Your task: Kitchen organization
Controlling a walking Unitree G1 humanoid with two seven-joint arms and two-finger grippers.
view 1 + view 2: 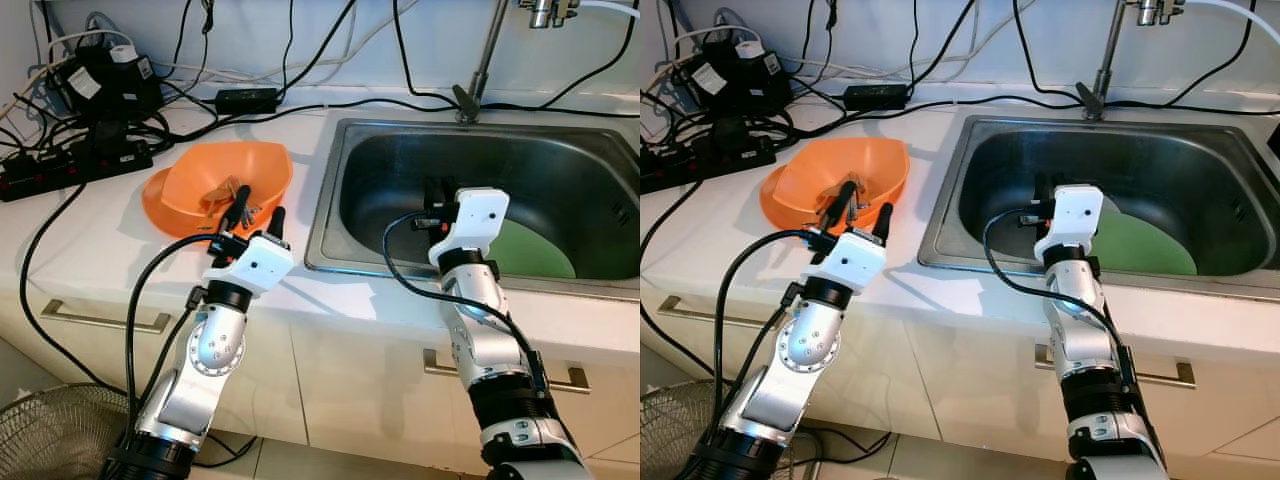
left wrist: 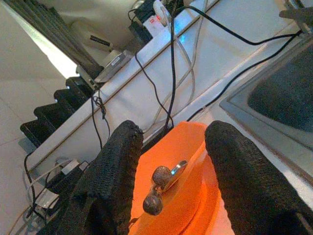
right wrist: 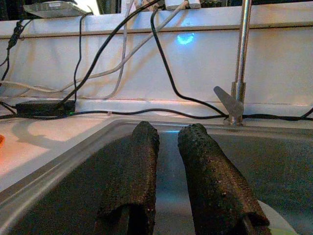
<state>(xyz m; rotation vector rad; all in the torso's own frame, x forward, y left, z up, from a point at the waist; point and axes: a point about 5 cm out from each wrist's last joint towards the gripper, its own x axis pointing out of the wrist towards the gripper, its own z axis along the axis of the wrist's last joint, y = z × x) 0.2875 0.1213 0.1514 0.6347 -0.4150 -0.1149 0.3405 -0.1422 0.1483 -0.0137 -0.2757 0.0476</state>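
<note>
Our left gripper (image 1: pixel 257 213), fingers apart and empty, hovers beside the glossy orange bowl (image 1: pixel 190 188); our right gripper (image 3: pixel 168 161), nearly closed and empty, hangs inside the steel sink (image 1: pixel 370 135).

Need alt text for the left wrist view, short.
The left claw, its two black fingers spread open, points at an orange bowl on a white counter; a small metal-and-brown item lies in the bowl. Black cables trail over the counter, and a steel sink's corner lies alongside.
</note>
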